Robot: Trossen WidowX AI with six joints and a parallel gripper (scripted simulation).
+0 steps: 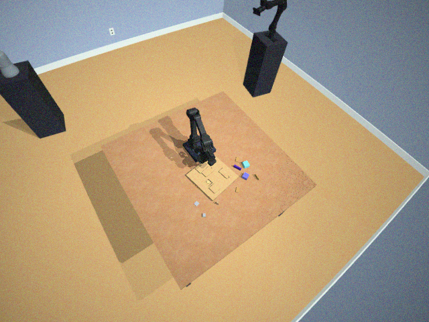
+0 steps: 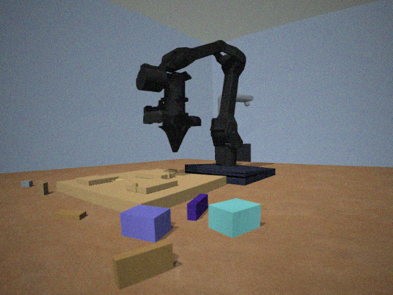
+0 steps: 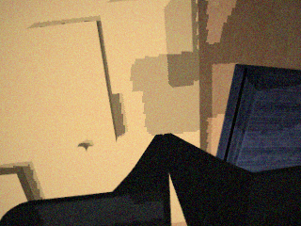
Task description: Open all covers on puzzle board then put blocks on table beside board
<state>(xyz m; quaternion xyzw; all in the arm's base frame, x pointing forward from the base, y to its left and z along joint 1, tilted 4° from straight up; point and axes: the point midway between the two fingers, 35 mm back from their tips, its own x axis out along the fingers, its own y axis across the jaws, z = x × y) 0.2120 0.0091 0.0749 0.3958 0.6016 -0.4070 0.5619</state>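
Observation:
The tan puzzle board (image 1: 225, 187) (image 2: 95, 199) (image 3: 56, 94) lies in front of the arm's base, with low raised tan pieces on top; which are covers or rails is hard to tell. A pale yellow block (image 1: 208, 182) (image 2: 119, 179) shows in a small well. My gripper (image 2: 174, 150) (image 3: 163, 141) is shut and empty, well above the board's base-side part. A violet block (image 1: 245, 176) (image 2: 145, 222), a cyan block (image 1: 245, 164) (image 2: 234, 217) and a dark purple bar (image 1: 237, 167) (image 2: 197, 206) rest on the table beside the board.
Tan pieces (image 1: 256, 176) (image 2: 144, 263) lie around the board's outer sides. Small grey blocks (image 1: 196, 203) (image 1: 204, 215) lie beyond it. The dark blue base (image 2: 228, 173) (image 3: 268, 118) stands close behind the board. Two dark pedestals (image 1: 265, 62) (image 1: 34, 100) stand off the table.

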